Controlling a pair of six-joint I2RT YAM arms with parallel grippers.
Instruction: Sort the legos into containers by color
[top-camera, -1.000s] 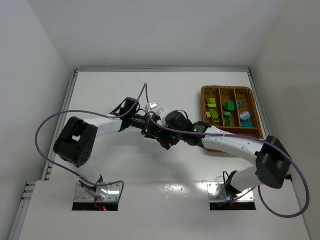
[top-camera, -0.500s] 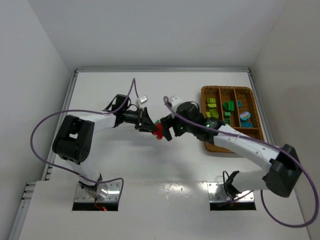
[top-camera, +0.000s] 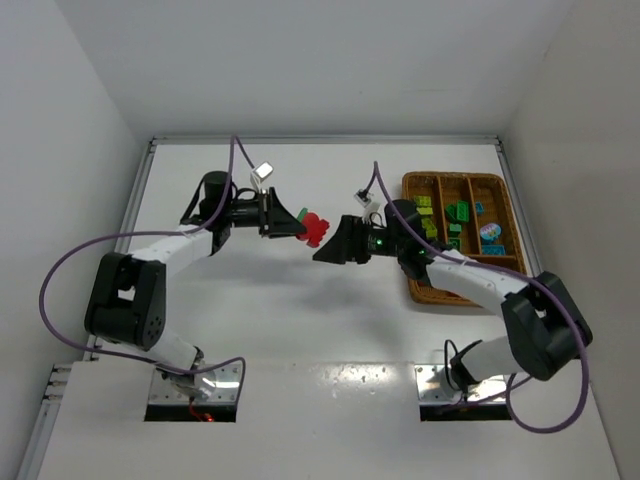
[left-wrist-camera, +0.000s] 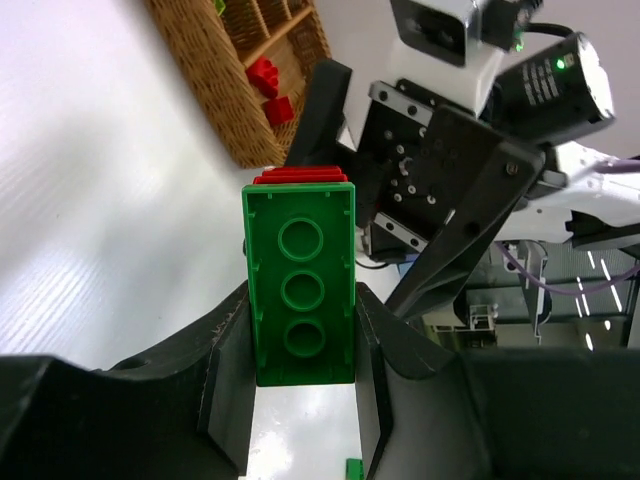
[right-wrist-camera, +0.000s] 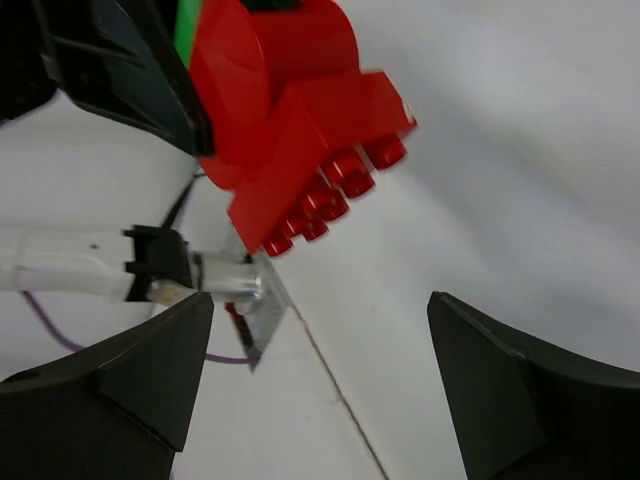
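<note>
1. Holding a joined piece in the air above the table (top-camera: 250, 310): the left gripper (top-camera: 296, 226) is clenched on a green brick (left-wrist-camera: 302, 290), with its jaws flat against the two long sides.
2. Red bricks (right-wrist-camera: 290, 130) are pressed onto the far end of the green one. They stick out past the fingertips toward the other arm.
3. The right gripper (top-camera: 328, 251) faces that red end with its jaws spread wide and grasping nothing. There is a clear gap between it and the stack.
4. The wicker tray (top-camera: 455, 176) sits well off to the right.
   - Lime bricks (top-camera: 425, 215), dark green bricks (top-camera: 458, 212) and teal bricks (top-camera: 490, 235) lie in separate compartments.
   - Two loose red bricks (left-wrist-camera: 268, 80) show in another. I can't say which one, because the right arm covers that corner from above.
5. Reading of the step: two colours are stuck together, so they probably need splitting before either can be sorted.
6. To do it well:
   - Bring the right jaws square over the red part only, on its flat sides rather than the studs.
   - Close fully before any pull, with the left grip firm on the green.
   - Peel by tilting rather than tugging straight, so nothing springs loose.
   - Work low over the table so a dropped brick stays near.
</note>
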